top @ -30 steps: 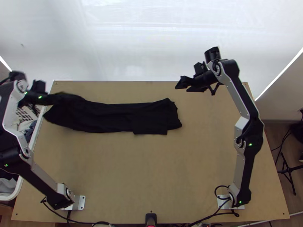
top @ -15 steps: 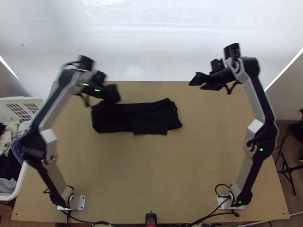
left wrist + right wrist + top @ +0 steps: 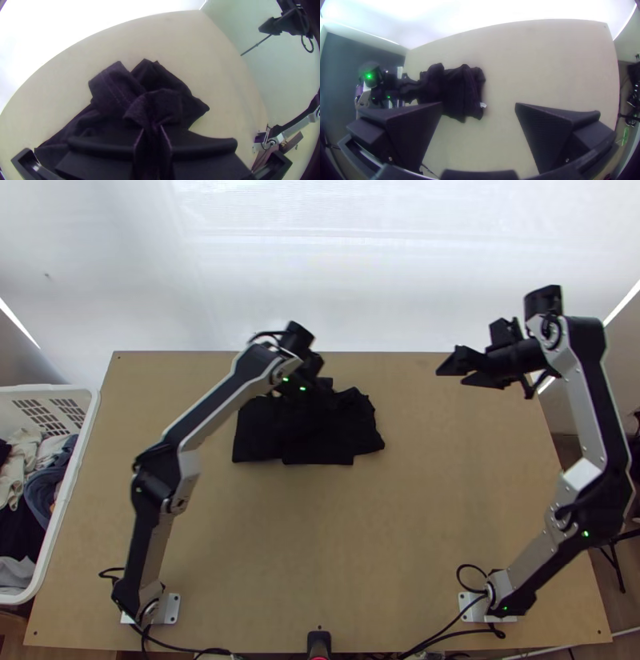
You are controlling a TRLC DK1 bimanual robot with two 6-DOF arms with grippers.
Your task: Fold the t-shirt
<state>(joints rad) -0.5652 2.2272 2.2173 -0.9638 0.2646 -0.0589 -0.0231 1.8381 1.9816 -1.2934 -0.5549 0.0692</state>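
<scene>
A pale, faintly creased white surface spans the far side of the room. Before it stands the light wooden table, flat and plain, with small dark holes at its near corners. Wood-look floor shows beyond the table's right side. The left arm reaches up and across to the far middle; the right arm bends out over the right edge. At the left, a white slatted basket stands against the table, filled with cream, grey, blue and dark clothes.

The black t-shirt lies on the far half of the table, a little left of the middle, in a compact, layered bundle, rumpled on top. The left gripper is over its far part, fingers nearly together on a bunched pinch of the cloth; which part of the shirt, I cannot tell. The right gripper hangs well apart, to the right, fingers spread wide with nothing between them. Smallest is a white tag at the shirt's right side.
</scene>
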